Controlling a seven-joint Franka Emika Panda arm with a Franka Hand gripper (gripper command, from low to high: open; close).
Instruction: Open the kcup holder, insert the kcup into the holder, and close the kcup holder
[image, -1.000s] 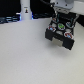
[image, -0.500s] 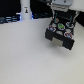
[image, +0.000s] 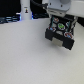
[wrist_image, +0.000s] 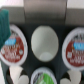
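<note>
The black kcup holder stands at the exterior view's right with its tray pulled out toward the front. My gripper hangs just above the tray, and one of its teal fingers shows at the wrist view's left edge. In the wrist view I look straight down on the tray. It holds two red-and-white pods and a round whitish slot between them. The kcup with the green lid shows at the picture's edge. It sits in a slot.
A tall white bottle-shaped object stands at the back on the exterior view's left. Dark clutter lies along the back edge. The white table stretches in front of and beside the holder.
</note>
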